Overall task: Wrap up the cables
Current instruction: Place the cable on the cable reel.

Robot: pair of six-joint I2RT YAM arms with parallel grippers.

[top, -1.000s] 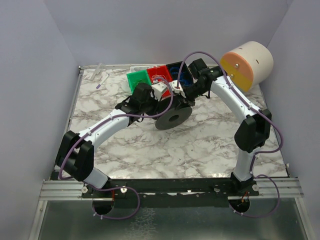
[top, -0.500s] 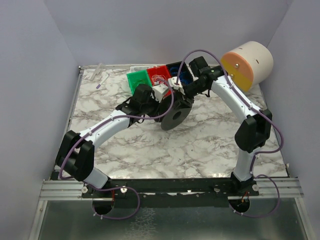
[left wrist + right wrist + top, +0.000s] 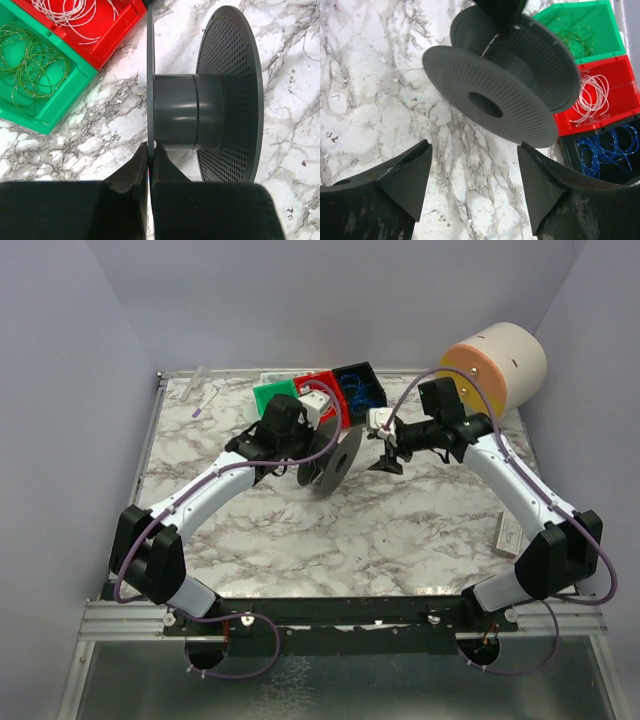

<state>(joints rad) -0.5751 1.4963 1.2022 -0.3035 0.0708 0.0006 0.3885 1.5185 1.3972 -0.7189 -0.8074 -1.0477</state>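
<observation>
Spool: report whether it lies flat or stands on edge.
On edge, tilted. The left gripper pinches one flange of the spool, and its hub runs sideways in the left wrist view.

Robotics lab test cell: a left arm (image 3: 200, 495) and a right arm (image 3: 520, 485), bolted to a metal rail (image 3: 120, 620), reach over a marble-patterned table (image 3: 400, 530) enclosed by plain lilac walls (image 3: 60, 390).

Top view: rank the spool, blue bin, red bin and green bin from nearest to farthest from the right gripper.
1. Spool, just left of the right gripper.
2. Blue bin, behind it.
3. Red bin, farther left.
4. Green bin, farthest left.
</observation>
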